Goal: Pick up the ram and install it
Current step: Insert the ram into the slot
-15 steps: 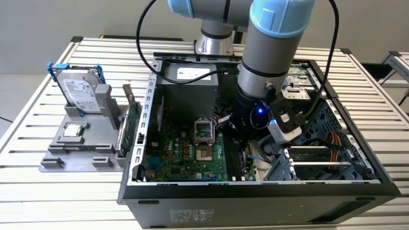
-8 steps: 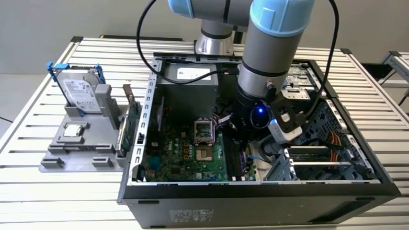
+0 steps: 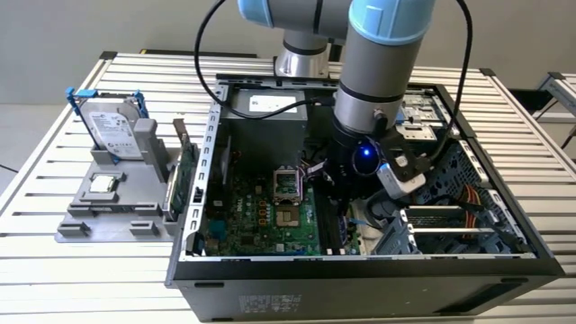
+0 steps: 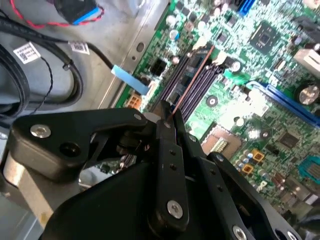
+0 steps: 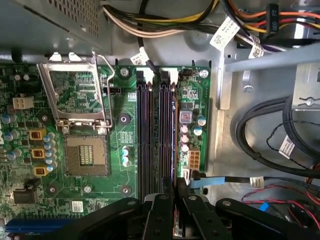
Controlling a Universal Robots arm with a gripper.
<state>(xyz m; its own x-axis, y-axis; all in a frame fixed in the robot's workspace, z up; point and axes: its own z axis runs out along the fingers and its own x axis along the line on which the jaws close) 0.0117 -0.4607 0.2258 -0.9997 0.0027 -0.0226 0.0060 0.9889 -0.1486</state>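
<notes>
Nearest you, the black claw [image 4: 167,117] is reaching down inside the open computer case [image 3: 225,270], its fingers [image 4: 167,165] pressed together and pinching the ram [image 4: 192,77]. In the second wrist view you are seeing the ram's edge as a thin, straight brownish line, running from the fingertips out over the dark memory slots [image 4: 192,92]; its face with dark chips is showing beside that line. In the first wrist view the claw [image 5: 175,187] is sitting right at the near end of those parallel slots [image 5: 155,135], with the open processor socket [image 5: 86,155] on one side and a bare metal case floor with looped black cables [image 5: 265,135] on the other. In the exterior view the arm [image 3: 378,67] is working between the power supply [image 3: 266,108] and the drive cage, while the case is resting on the slatted surface [image 3: 54,270].
</notes>
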